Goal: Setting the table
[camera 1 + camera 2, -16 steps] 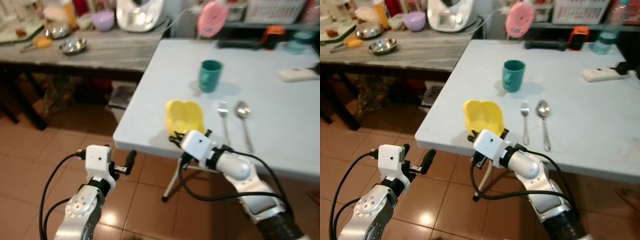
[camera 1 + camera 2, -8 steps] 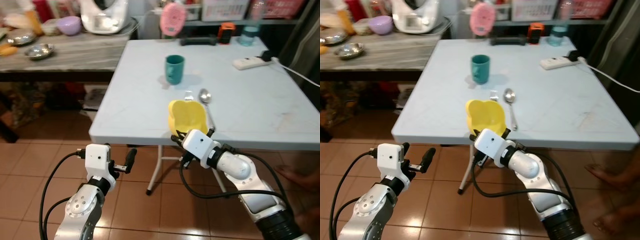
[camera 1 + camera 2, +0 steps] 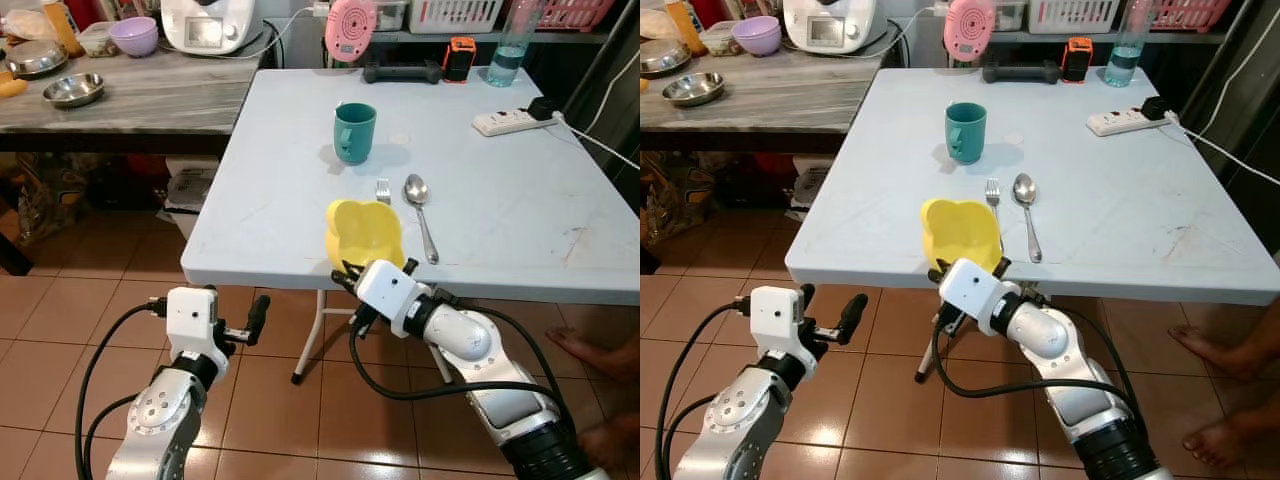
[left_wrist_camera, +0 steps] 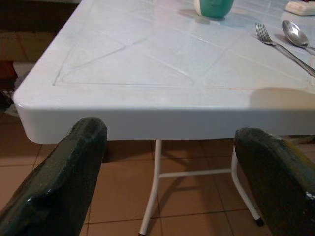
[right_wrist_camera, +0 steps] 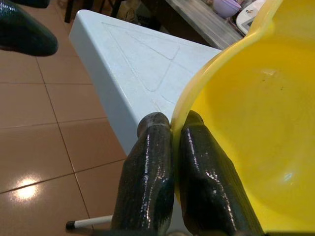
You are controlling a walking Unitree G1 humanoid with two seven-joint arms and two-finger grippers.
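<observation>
The right gripper [image 3: 962, 268] is pinched shut on the rim of the yellow plastic bowl [image 3: 960, 232], which is held tilted in the air over the near edge of the pale blue folding table [image 3: 1160, 230], mouth toward the robot. Just beyond it, a metal fork [image 3: 993, 197] and a metal spoon [image 3: 1026, 212] lie lengthwise, a teal mug [image 3: 966, 131] farther back. The left gripper [image 3: 250, 322] hangs spread wide just in front of the table's near left corner, over brown floor tiles [image 3: 880, 400].

A white folding table [image 3: 520, 225] is seen on a terracotta-tiled floor [image 3: 60, 330], flanked by a grey marble-topped counter [image 3: 150, 95]; shelving [image 3: 560, 38] is set behind.
</observation>
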